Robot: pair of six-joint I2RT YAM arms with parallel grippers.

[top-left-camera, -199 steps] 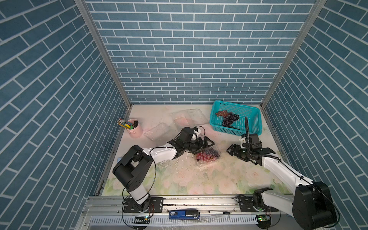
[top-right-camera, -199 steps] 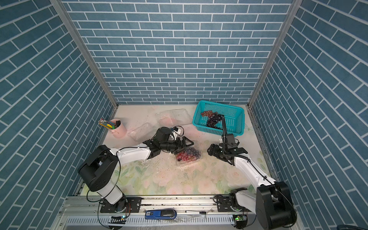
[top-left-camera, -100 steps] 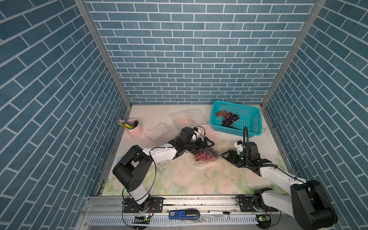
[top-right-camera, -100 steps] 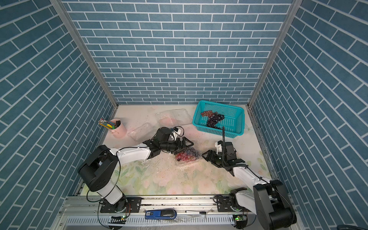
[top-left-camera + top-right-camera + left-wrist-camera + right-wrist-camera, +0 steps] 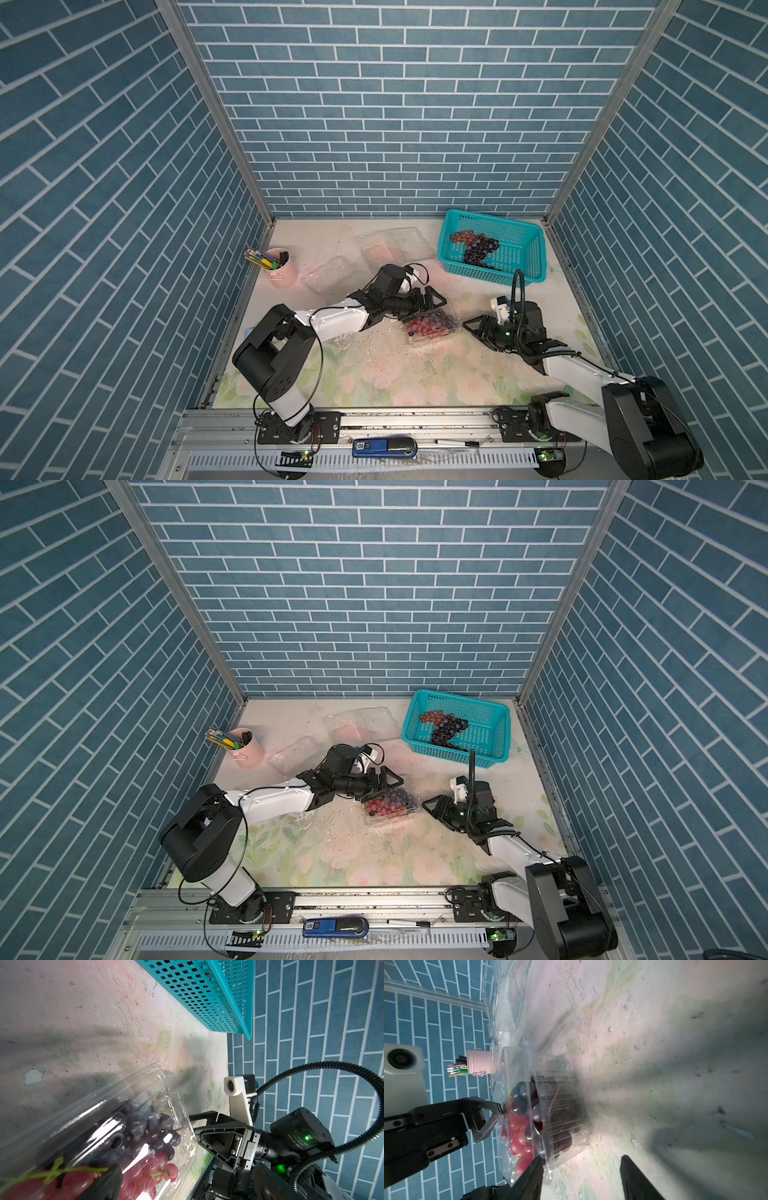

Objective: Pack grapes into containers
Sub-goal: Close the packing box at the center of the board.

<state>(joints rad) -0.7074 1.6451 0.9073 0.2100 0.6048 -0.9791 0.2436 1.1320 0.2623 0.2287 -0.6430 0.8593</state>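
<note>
Clear container [image 5: 432, 341] of grapes [image 5: 428, 323], flanked by left gripper [image 5: 430, 305] and right gripper [image 5: 471, 328], both open-fingered, likely to press its lid shut.

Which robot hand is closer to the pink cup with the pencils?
Left. The left gripper is at the edge of the grape box that faces the pink cup; the right gripper is on that box's opposite side, farther away.

- Left fingers [image 5: 104, 1184]: two blurred tips only, cut by the left wrist view's edge.
- Right fingers [image 5: 637, 1180]: tips shown, bases cut off in the right wrist view.
- Packed container [image 5: 83, 1118]: one end out of frame in the left wrist view.
- Grapes [image 5: 478, 249] in far-right-corner basket [image 5: 486, 272]: nearest berries behind its mesh wall.
- Pen cup [image 5: 282, 270] at left edge of table [image 5: 374, 374]: pencils visible in it.
</note>
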